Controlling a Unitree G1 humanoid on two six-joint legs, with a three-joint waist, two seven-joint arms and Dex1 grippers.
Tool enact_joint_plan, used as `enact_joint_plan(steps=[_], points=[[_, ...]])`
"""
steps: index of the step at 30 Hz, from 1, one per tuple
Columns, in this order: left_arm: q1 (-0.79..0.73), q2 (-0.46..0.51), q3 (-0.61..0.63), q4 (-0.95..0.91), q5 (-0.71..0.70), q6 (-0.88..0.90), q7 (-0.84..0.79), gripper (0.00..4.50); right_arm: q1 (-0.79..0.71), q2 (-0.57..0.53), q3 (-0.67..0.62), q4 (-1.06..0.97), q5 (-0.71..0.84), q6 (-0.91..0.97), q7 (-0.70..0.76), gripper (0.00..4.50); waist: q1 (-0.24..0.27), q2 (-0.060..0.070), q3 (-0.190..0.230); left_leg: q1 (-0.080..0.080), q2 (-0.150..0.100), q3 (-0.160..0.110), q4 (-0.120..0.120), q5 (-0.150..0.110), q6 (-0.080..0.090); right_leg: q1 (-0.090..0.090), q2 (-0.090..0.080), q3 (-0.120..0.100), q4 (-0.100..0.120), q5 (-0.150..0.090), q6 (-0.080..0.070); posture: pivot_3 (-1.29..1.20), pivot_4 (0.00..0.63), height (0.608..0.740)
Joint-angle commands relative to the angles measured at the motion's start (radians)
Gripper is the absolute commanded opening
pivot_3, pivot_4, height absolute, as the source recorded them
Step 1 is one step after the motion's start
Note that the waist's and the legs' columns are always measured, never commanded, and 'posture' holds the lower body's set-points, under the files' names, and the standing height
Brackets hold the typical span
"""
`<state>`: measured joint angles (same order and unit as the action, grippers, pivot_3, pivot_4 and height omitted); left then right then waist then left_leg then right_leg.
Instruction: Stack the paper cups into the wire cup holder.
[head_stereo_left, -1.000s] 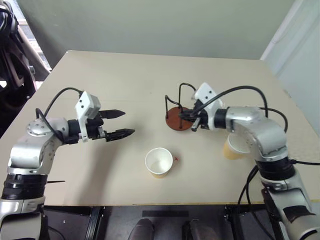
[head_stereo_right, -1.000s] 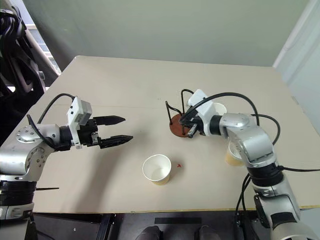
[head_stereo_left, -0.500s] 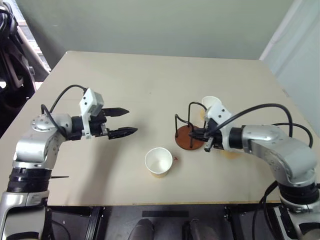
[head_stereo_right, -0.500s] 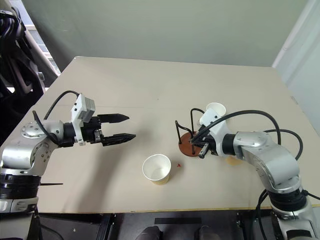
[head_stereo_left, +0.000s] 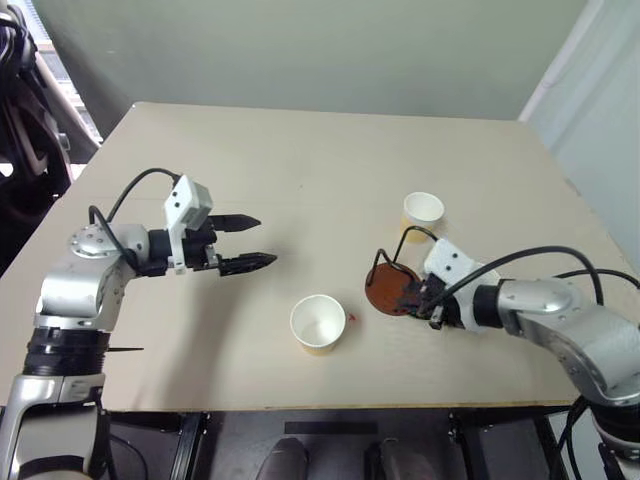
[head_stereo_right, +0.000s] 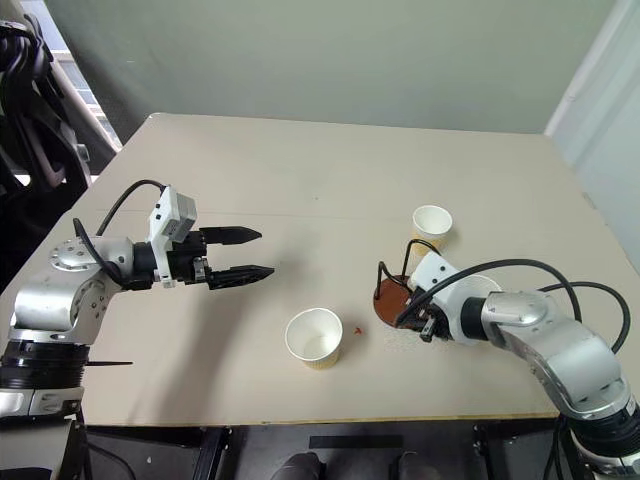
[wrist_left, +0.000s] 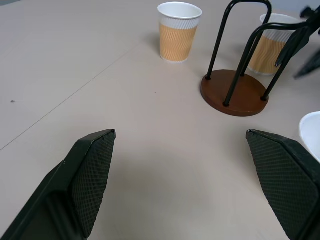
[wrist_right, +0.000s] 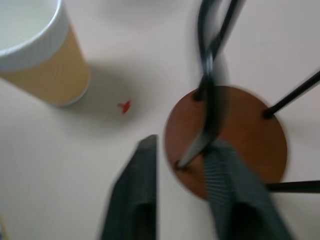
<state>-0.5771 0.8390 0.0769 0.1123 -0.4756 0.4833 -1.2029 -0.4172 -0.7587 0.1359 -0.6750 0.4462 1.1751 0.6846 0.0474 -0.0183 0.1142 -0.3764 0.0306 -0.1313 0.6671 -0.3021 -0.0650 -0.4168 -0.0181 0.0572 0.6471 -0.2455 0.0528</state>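
While the table (head_stereo_left: 300, 160) carried everything, its beige top was cut off at the right side in both head views. On it stood the wire cup holder (head_stereo_left: 392, 292), right of centre, its reddish-brown disc flat on the surface and its black wire arches rising with no cup between them. One paper cup (head_stereo_left: 318, 324) stood upright nearest the front edge, left of the holder and well apart from it, white inside and with nothing in it. Another cup (head_stereo_left: 423, 210) stood upright farther back, beyond the holder, also with nothing visible inside. A third cup (wrist_left: 272, 42) showed in the left wrist view behind the wire arches, partly screened by them, so its inside could not be made out; in the head views the right arm covered that spot.

The right gripper (wrist_right: 182, 165) sat at the holder's near-right edge, its two black fingers apart, one on either side of a wire post at the disc's rim; the picture was smeared, so whether either finger touched the wire could not be told. The left gripper (head_stereo_left: 245, 243) hung above the table's left half with its fingers spread wide and nothing between them, pointing toward the holder and well apart from it and from every cup. A small red mark (head_stereo_left: 352, 319) lay just right of the front cup.
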Motion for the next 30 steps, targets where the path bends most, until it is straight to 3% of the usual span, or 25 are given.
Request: enact_joint_plan(steps=[1,8,24,30], points=[[-0.025,0.001,0.011,-0.011,-0.002,-0.014,-0.009,4.50,-0.007,-0.012,-0.011,-0.029,0.011,-0.033,0.001,2.16,0.000,0.000,0.000,0.000,0.000,0.000,0.000,0.000,0.000,0.000,0.000,0.000,0.000,0.000,0.000,0.00,0.150,0.740],[-0.026,0.002,0.013,-0.011,-0.002,-0.013,-0.010,4.50,-0.031,-0.023,-0.061,-0.031,0.049,-0.038,0.018,2.16,0.000,0.000,0.000,0.000,0.000,0.000,0.000,0.000,0.000,0.000,0.000,0.000,0.000,0.000,0.000,0.00,0.150,0.740],[-0.039,-0.007,0.010,0.003,0.006,-0.024,-0.016,4.50,-0.104,-0.249,-0.170,0.033,0.057,-0.172,0.141,2.16,0.000,0.000,0.000,0.000,0.000,0.000,0.000,0.000,0.000,0.000,0.000,0.000,0.000,0.000,0.000,0.00,0.150,0.740],[-0.048,-0.006,0.010,0.012,0.008,-0.026,-0.020,4.50,-0.184,-0.243,-0.205,0.099,0.061,-0.204,0.135,2.16,0.000,0.000,0.000,0.000,0.000,0.000,0.000,0.000,0.000,0.000,0.000,0.000,0.000,0.000,0.000,0.00,0.150,0.740]])
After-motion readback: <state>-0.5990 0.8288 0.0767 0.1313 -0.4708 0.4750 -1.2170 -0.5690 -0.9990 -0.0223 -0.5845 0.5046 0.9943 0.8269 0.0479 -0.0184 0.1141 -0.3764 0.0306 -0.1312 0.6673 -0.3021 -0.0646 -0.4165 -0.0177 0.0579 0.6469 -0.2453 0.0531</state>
